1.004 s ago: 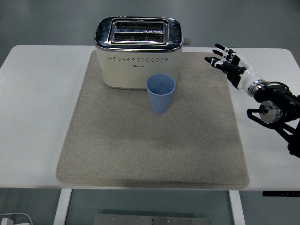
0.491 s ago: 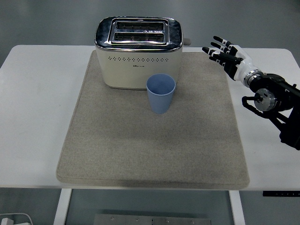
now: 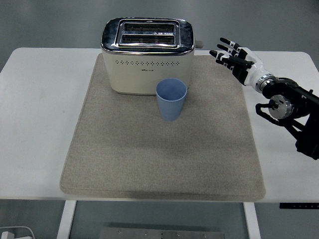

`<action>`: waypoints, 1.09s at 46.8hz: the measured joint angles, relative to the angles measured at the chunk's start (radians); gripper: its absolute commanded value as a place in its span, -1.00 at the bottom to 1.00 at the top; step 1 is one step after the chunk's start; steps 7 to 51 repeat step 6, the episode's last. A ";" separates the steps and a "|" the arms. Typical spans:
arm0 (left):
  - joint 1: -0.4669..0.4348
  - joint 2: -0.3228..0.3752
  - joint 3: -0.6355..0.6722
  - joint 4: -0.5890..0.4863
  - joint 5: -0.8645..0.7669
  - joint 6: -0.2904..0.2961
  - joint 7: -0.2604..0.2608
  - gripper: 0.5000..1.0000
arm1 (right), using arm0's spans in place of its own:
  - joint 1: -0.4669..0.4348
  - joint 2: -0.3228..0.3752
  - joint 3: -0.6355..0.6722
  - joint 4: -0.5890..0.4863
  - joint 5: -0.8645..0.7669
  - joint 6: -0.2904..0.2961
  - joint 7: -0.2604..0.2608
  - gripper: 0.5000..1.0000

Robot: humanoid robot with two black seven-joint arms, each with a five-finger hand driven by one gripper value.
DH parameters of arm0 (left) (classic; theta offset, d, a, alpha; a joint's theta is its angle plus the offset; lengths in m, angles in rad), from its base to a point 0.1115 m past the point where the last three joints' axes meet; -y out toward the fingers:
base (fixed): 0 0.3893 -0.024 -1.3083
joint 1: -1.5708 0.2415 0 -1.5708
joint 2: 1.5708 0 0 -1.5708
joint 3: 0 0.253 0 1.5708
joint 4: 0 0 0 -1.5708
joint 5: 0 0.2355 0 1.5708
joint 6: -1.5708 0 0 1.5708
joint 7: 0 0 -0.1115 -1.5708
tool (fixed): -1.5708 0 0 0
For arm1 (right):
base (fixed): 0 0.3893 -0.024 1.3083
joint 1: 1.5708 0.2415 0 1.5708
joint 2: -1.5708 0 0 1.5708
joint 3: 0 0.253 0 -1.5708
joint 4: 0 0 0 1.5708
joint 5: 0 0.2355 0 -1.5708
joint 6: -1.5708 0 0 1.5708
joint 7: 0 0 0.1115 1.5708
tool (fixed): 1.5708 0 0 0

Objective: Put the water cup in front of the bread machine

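A blue cup (image 3: 171, 99) stands upright on a grey mat (image 3: 149, 149), just in front of the toaster (image 3: 147, 55) and a little right of its middle. The cup's rim overlaps the toaster's lower front edge in this view, so whether the two touch cannot be told. The cup is open at the top and looks empty.

The toaster is cream with a shiny chrome top and two slots, and sits at the mat's far edge. A small knob shows on its right side.

The mat covers most of the middle of the white desk (image 3: 35, 99).

The right hand (image 3: 237, 59) hovers above the mat's far right corner, to the right of the toaster and well apart from the cup. Its fingers (image 3: 223, 49) are spread and extended toward the left, holding nothing. The black right arm (image 3: 291, 107) runs back to the picture's right edge over the desk.
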 measured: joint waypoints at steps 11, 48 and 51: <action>0.000 0.000 0.000 0.000 0.000 0.000 0.000 1.00 | -0.003 0.000 0.000 -0.002 0.000 0.000 0.000 0.66; 0.000 0.000 0.000 0.000 0.000 0.000 0.000 1.00 | -0.003 0.000 0.000 -0.002 0.000 0.000 0.000 0.66; 0.000 0.000 0.000 0.000 0.000 0.000 0.000 1.00 | -0.003 0.000 0.000 -0.002 0.000 0.000 0.000 0.66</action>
